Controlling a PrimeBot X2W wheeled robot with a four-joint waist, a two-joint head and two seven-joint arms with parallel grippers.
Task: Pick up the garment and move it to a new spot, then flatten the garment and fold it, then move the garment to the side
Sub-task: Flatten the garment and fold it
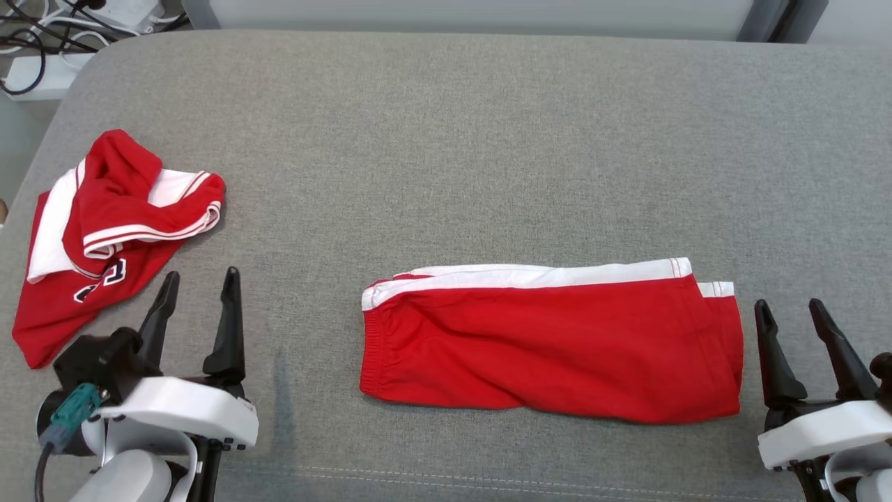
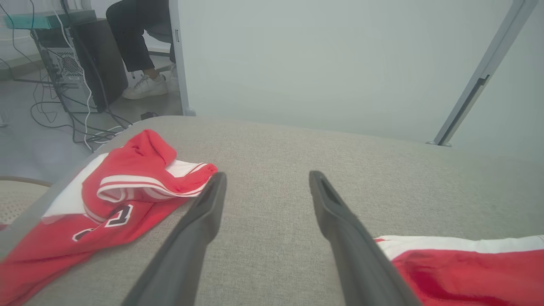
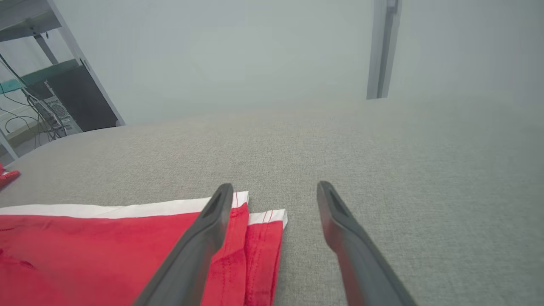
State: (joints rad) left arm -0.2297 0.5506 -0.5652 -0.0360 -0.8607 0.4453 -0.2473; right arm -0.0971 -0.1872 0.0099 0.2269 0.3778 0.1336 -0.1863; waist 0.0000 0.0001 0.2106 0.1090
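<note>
Hovering low over the grey bench, the left claw has its 2 dark fingers spread wide and holds nothing. The right claw is likewise apart and empty. Between the 2 claws lie the red shorts, folded lengthwise into a flat strip with the white side band along the far edge. The hem end is just beside the right claw, on its left, while the waistband end lies some way to the right of the left claw. This placing looks meant to let each claw take 1 end, for another fold or for carrying the piece aside. Just left of the left claw lies a crumpled red jersey, which would crowd a move to that side. Farther off, past the bench corner, are cables.
</note>
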